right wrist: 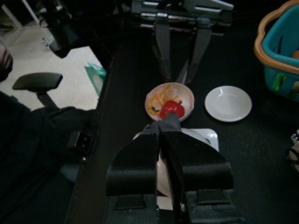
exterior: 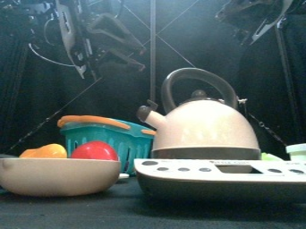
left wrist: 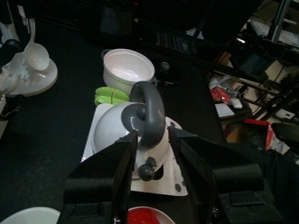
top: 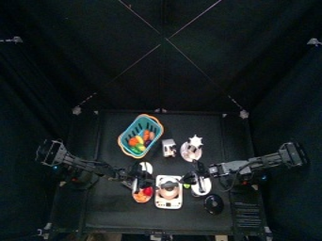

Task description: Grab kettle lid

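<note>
Smooth satin metal kettle (exterior: 206, 125) with glossy black handle, woven-look teal plastic basket (exterior: 106, 136), glazed bowl (exterior: 60, 175)

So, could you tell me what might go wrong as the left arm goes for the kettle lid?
The black handle arches over the top of the kettle, right ahead of the open left gripper; a jaw could catch it. The kettle stands on a cooktop, so a knock might slide it.
</note>
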Robot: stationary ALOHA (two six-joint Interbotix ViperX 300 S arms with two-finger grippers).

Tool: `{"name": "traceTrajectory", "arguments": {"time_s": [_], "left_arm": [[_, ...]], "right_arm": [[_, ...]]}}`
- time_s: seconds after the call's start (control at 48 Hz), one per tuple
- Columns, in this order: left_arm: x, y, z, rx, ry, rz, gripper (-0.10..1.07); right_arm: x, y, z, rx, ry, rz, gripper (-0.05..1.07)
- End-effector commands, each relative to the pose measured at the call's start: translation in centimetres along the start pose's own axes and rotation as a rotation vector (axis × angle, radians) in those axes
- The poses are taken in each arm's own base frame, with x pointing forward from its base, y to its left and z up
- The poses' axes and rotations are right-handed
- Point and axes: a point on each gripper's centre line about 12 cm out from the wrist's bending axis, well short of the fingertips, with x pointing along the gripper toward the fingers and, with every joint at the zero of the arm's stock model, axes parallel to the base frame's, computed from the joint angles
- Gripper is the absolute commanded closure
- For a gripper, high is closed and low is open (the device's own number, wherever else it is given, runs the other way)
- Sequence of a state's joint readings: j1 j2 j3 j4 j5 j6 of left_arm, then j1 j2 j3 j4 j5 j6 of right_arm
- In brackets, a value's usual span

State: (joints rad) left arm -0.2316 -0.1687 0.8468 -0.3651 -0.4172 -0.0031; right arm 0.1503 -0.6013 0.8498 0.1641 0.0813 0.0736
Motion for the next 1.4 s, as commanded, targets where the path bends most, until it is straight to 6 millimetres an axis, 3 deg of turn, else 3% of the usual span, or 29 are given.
{"name": "traceTrajectory", "arguments": {"time_s": [0.0,0.354,0.604,1.375], "left_arm": [[0.0,-0.1,0.9,-0.001,-0.031,-0.002,0.22],[-0.1,0.1,0.5,-0.001,-0.021,0.003,0.22],[-0.1,0.2,0.5,-0.002,-0.021,0.005,0.22],[-0.2,0.4,0.1,-0.012,-0.012,0.013,0.22]], "right_arm": [[-0.2,-0.6,1.2,-0.01,-0.061,-0.021,0.86],[-1.2,-2.9,3.1,-0.069,-0.144,-0.104,0.82],[-1.3,-3.6,2.2,-0.066,-0.057,-0.134,0.82],[-1.3,-4.4,2.7,-0.03,-0.026,-0.174,0.82]]}}
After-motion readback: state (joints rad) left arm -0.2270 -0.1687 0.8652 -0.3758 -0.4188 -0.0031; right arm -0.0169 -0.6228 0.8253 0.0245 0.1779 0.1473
